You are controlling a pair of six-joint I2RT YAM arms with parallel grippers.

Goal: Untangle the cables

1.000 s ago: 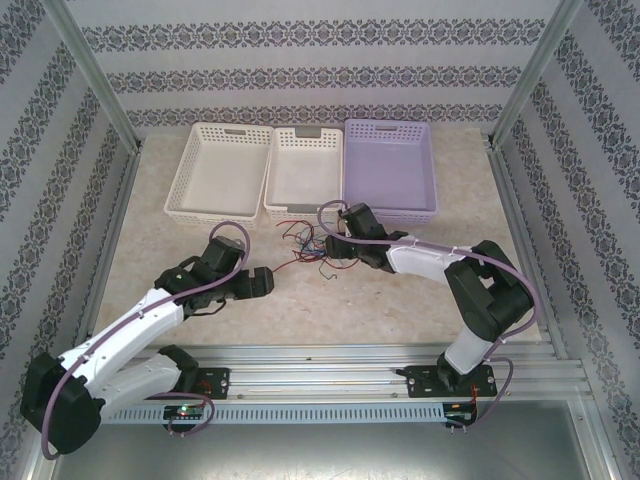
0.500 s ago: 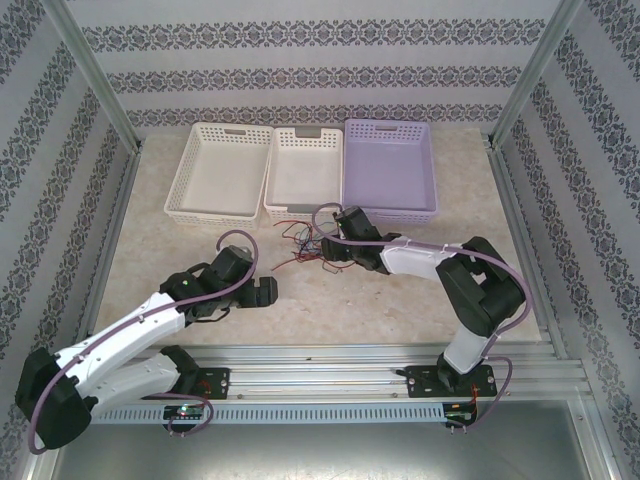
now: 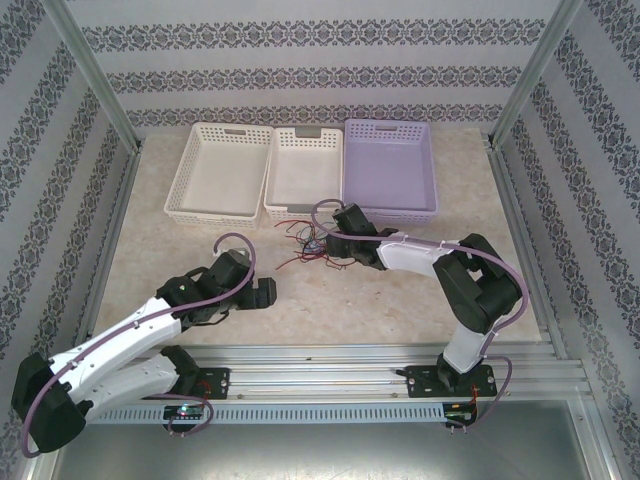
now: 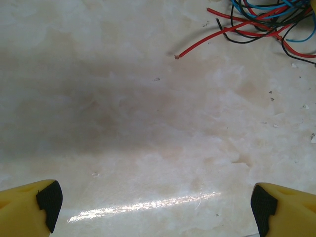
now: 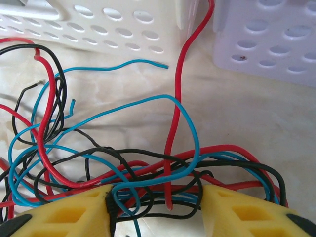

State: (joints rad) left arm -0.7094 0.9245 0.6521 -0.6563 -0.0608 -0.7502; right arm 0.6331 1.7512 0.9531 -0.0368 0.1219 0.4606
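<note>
Your right gripper [image 5: 155, 210] sits with jaws apart astride the cables [image 5: 123, 168], heaped on the surface [image 4: 148, 123] just before the baskets [image 3: 305, 170], placed to pinch one strand. Your left gripper [image 4: 155, 202] hovers spread wide nearby, ready to pull.

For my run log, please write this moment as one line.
left tool: open, over table | right tool: open, astride cables | task: cables tangled
</note>
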